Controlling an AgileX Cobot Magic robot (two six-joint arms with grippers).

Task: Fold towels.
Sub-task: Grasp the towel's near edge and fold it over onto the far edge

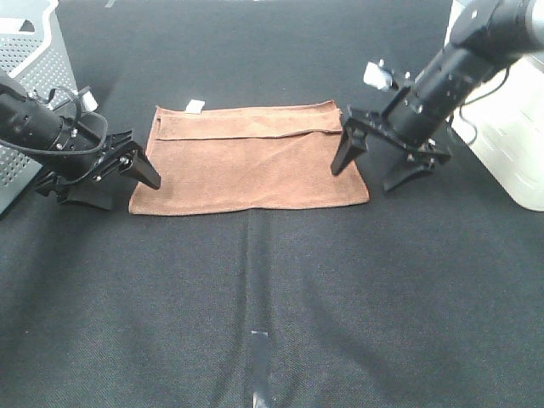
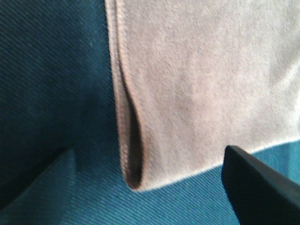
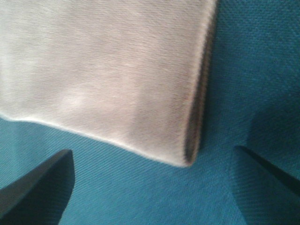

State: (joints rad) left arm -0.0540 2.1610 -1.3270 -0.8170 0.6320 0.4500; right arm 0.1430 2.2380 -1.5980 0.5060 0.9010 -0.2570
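Observation:
The reddish-brown towel [image 1: 251, 161] lies flat on the black table [image 1: 272, 297], folded over once, with its white tag [image 1: 195, 106] at the far left corner. My left gripper [image 1: 133, 195] is open and low at the towel's near left corner. In the left wrist view the doubled corner of the towel [image 2: 201, 84] sits between the fingers [image 2: 255, 187]. My right gripper [image 1: 363, 180] is open and straddles the near right corner. In the right wrist view the towel's folded edge [image 3: 103, 70] lies just ahead of the spread fingers [image 3: 40, 190]. Neither gripper holds anything.
A white perforated bin [image 1: 34, 59] stands at the far left behind the left arm. A white box-like object [image 1: 510, 144] stands at the right edge beside the right arm. A strip of tape [image 1: 259, 365] marks the table's front middle.

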